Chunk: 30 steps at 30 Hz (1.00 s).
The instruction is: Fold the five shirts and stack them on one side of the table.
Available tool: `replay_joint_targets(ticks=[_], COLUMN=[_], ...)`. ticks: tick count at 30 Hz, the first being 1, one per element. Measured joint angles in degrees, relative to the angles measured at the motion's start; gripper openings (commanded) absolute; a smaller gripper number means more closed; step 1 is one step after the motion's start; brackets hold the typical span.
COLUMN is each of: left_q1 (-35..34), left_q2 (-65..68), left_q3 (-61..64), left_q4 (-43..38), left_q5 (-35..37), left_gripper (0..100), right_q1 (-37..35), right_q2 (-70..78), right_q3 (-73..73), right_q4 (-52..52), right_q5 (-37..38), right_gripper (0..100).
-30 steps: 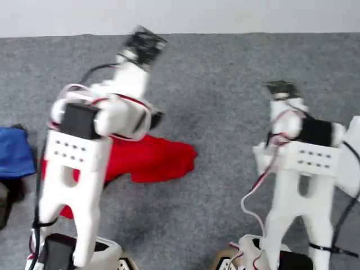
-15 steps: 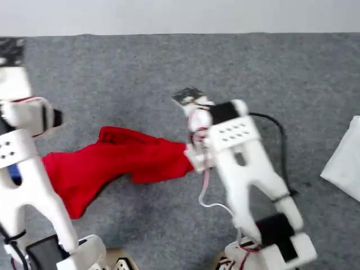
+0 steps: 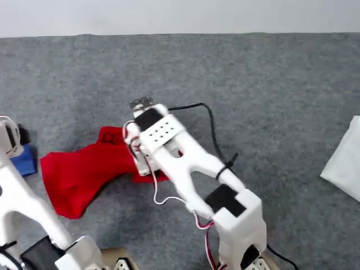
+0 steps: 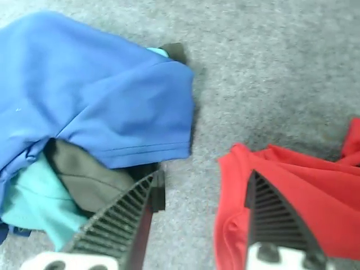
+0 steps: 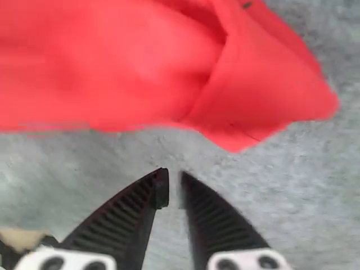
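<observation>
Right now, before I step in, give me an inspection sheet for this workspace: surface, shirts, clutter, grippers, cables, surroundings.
Surface: grey felt-like cover, flat.
Job's things: red shirt crumpled and unfolded, left of centre; blue shirt heaped over a teal garment and a dark garment at the left edge; white cloth at the right edge.
Clutter: nothing seen.
Grippers: left gripper, jaws open, over the gap between heap and red shirt; right gripper, jaws shut and empty, beside the red shirt's edge.
Cables: black cable loops off the right arm; thin wires hang beneath it.
Surroundings: pale wall beyond the far edge.
</observation>
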Motion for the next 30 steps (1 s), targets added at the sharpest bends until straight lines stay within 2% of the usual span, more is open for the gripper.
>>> replay_joint_targets(ticks=[2, 7, 18, 25, 27, 30], left_q1=[-1.0, -2.3, -2.7, -2.7, -2.7, -2.7], left_q2=[0.0, 0.0, 0.0, 0.0, 0.0, 0.0], left_q3=[0.0, 0.0, 0.0, 0.0, 0.0, 0.0], left_q4=[-0.1, -0.1, -0.1, -0.1, -0.1, -0.1], left_q5=[0.0, 0.0, 0.0, -0.3, -0.4, -0.4], left_gripper=[24, 24, 24, 24, 24, 24], right_q1=[-0.3, -0.4, 0.3, 4.0, 4.6, 5.1], right_q2=[1.6, 5.0, 15.2, 20.7, 21.3, 21.7], right_q3=[-1.5, -4.3, -13.8, -19.1, -19.3, -19.3], right_q4=[0.0, -2.0, -3.0, -2.5, -1.7, -1.1], right_q5=[-3.2, -6.2, -6.4, -6.4, -6.4, -6.4], right_gripper=[23.9, 22.4, 22.4, 22.3, 20.8, 13.3])
